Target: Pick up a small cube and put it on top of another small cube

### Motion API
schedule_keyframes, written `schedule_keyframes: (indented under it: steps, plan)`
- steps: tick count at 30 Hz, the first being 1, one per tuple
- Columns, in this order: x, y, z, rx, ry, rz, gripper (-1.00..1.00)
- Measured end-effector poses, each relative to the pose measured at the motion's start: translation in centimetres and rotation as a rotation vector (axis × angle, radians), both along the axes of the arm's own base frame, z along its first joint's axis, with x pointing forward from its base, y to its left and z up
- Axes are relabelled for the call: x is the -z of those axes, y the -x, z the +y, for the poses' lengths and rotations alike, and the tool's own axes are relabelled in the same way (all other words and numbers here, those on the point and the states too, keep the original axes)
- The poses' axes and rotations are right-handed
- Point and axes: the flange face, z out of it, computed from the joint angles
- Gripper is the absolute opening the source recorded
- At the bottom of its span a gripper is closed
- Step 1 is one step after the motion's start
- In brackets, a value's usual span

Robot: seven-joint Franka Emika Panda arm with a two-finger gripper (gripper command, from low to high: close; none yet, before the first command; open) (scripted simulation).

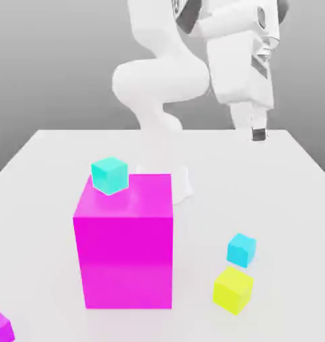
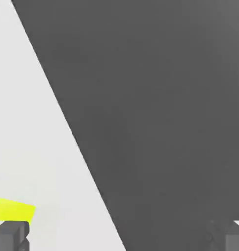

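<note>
Grey backdrop behind, and below it a plain white tabletop (image 1: 51, 174) carries everything I have to work with. My two-finger gripper (image 1: 258, 133) hangs high over the far side of the table, toward the exterior view's right, with its fingers spread wide and nothing between them.

My target, the small sky-blue cube (image 1: 241, 250), sits on the tabletop near the front, on the exterior view's right. It lies well apart from my gripper — lower down and closer to the camera, though roughly beneath the same side of the scene. Just beside it, nearer the camera still, rests a small yellow cube (image 1: 233, 289); the two look close but I cannot tell if they touch. In the hand view a slice of that yellow cube (image 2: 14, 211) peeks in by one fingertip (image 2: 11, 235), so I judge my hand is not yet centred over the blue one.

Its destination, the small turquoise cube (image 1: 110, 175), perches on the top rear corner of a big magenta block (image 1: 125, 247), off on the exterior view's left. A small magenta cube (image 1: 1, 326) sits at the front edge.

My coming move, as I read it, is to travel toward the camera and down onto the sky-blue cube — keeping clear of its yellow neighbour.
</note>
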Motion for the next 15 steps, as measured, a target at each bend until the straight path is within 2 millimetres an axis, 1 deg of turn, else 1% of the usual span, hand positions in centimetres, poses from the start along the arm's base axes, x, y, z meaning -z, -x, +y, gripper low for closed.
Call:
schedule_keyframes:
  steps: [3,7,11,15]
  plan:
    - [3.6,0.9,1.4,-0.159,0.060,0.036,0.00]
    - [8.3,2.6,3.0,-0.376,0.132,0.083,0.00]
    - [12.7,4.9,4.2,-0.596,0.195,0.129,0.00]
    - [16.7,7.5,5.1,-0.819,0.250,0.174,0.00]
